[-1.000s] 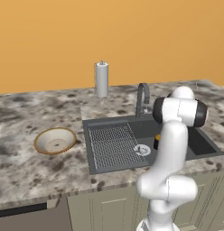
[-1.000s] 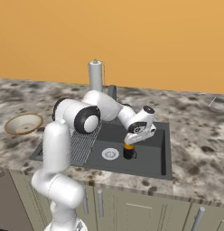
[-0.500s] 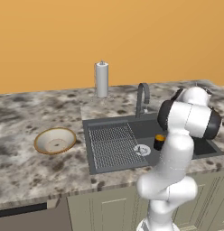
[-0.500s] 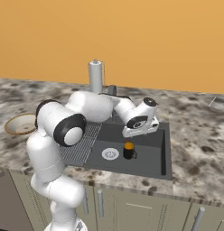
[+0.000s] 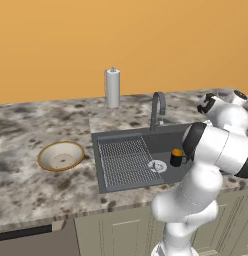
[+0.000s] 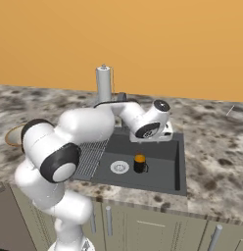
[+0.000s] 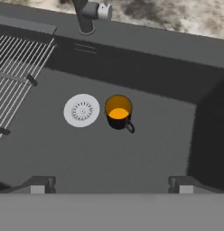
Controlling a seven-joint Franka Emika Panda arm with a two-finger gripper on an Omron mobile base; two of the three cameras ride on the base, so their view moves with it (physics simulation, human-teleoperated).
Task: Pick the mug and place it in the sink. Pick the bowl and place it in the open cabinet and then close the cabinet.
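Observation:
The small black mug (image 7: 119,112) with its orange inside stands upright on the floor of the dark grey sink (image 7: 109,153), just right of the round silver drain (image 7: 81,110). My gripper (image 7: 111,186) hangs open well above it, with nothing between its fingers. From the sides, the mug (image 5: 176,157) (image 6: 139,163) sits free in the sink (image 6: 162,162), and my hand (image 6: 155,125) is raised over the basin's back part. The cream bowl (image 5: 61,155) lies on the counter left of the sink. No open cabinet is in view.
A dark gooseneck tap (image 5: 157,107) rises behind the basin. The ribbed drainboard (image 5: 127,160) takes the sink's left half. A paper towel roll (image 5: 112,88) stands at the wall. My own white arm (image 6: 69,142) arches over the sink from the front.
My hand has risen up and away from the mug, which stays standing in the sink. The arm's elbow has swung outward.

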